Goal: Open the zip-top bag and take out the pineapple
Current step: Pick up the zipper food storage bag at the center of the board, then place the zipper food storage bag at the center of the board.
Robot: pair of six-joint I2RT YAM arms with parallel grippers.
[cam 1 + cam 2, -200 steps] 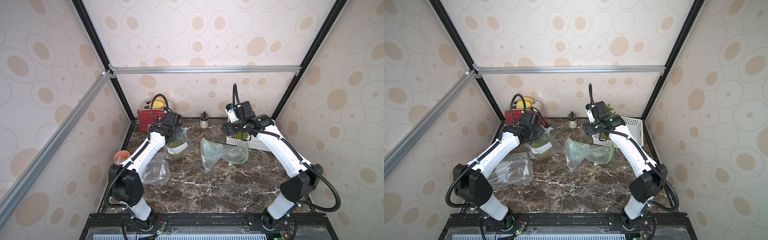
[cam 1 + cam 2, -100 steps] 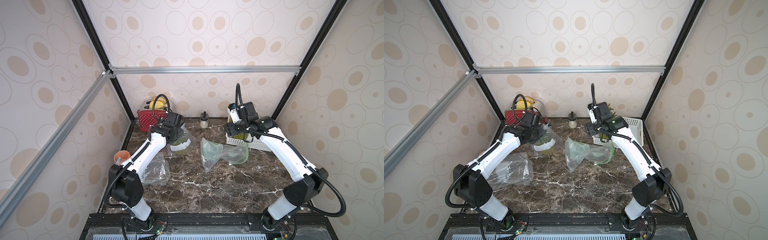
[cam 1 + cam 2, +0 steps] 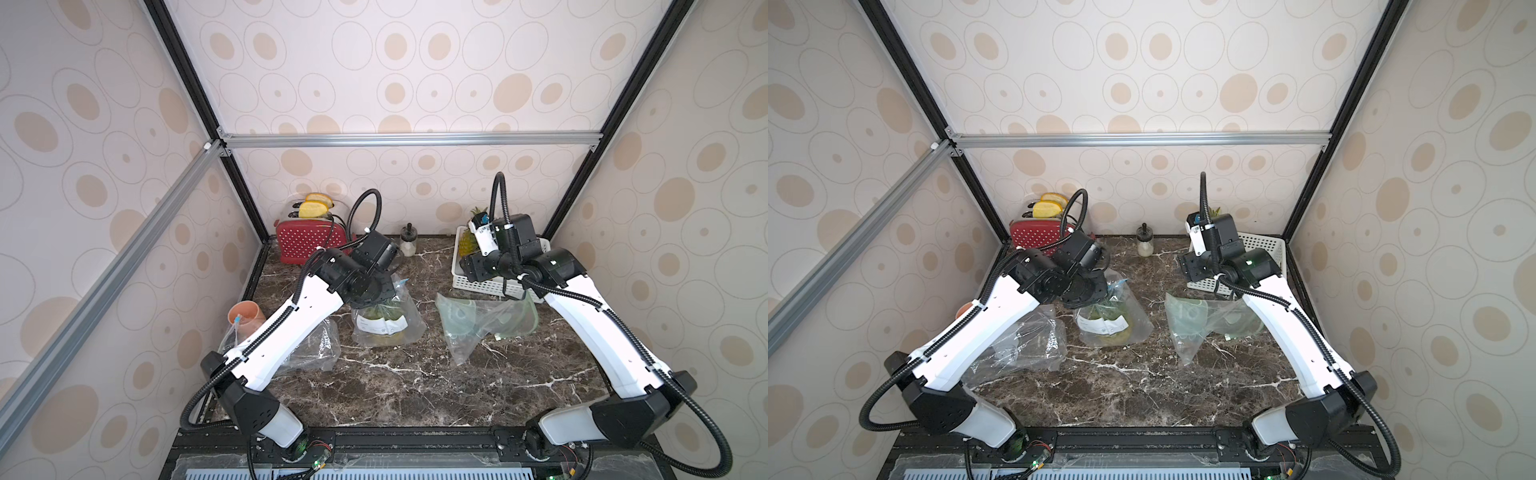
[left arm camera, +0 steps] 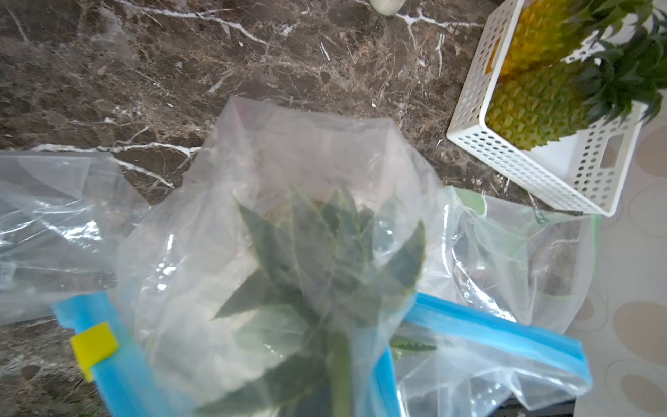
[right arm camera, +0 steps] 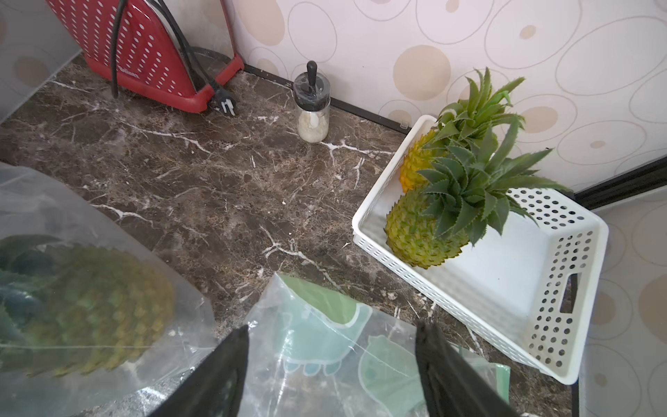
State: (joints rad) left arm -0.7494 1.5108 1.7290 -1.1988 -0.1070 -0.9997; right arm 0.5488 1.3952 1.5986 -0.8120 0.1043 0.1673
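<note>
The left pincer (image 3: 378, 291) is now clenched on the gathered top of the zip-top bag (image 3: 386, 322); one second earlier it stood released above the bag. Its fingertips are hidden under the film, so the exact hold point cannot be told. The bag has shifted with the arm and hangs from the left pincer, clear of the desk (image 3: 415, 386).

The pineapple (image 3: 1106, 328) is inside the bag, with its crown (image 4: 325, 260) uppermost against the film. The blue zip strip (image 4: 498, 335) and its yellow slider (image 4: 94, 342) lie folded around the crown. Whether the seal is parted cannot be told.

The right pincer (image 5: 335, 375) is released and empty. It hangs over the green-printed bag (image 5: 325, 346), beside the white basket (image 5: 541, 325) that holds two other pineapples.

Judgement: the bag is now secured, so the opening step can begin. The right pincer is free to take the slider.
</note>
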